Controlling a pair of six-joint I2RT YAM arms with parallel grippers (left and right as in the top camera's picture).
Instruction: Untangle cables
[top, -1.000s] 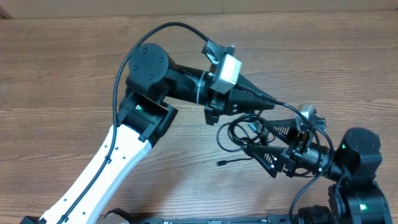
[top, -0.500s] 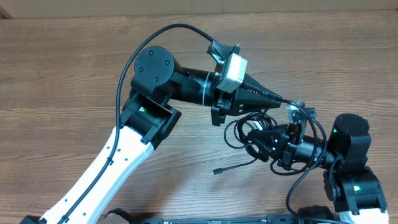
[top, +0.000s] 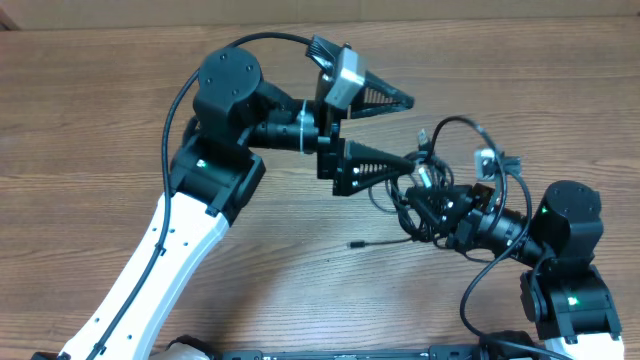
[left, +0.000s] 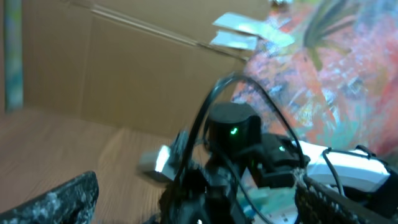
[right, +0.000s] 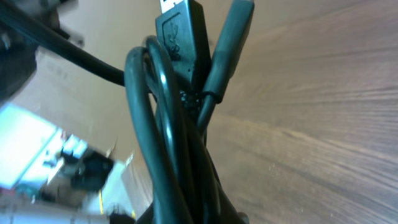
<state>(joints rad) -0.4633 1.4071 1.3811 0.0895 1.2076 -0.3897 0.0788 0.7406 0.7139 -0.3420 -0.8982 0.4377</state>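
Observation:
The cables (top: 447, 168) are thin black cords bunched in a tangle right of centre. One loop arches up toward the back (top: 461, 124), and a loose plug end (top: 355, 243) hangs above the wood. My right gripper (top: 424, 206) is shut on the bundle from the right. In the right wrist view the cables (right: 171, 143) fill the middle, with a USB plug (right: 180, 28) on top. My left gripper (top: 412, 130) stands open just left of the tangle, nothing between its fingers. In the left wrist view my right arm shows in the middle.
The wooden table (top: 90, 130) runs wide to the left and back. My left arm's white link (top: 160, 260) crosses the front left. The right arm's base (top: 570, 290) sits at the front right. A cardboard wall (left: 112, 68) stands behind.
My right gripper closed on the cable bundle and shifted slightly toward the back. My left gripper opened, let go of the cord and drew back to the left.

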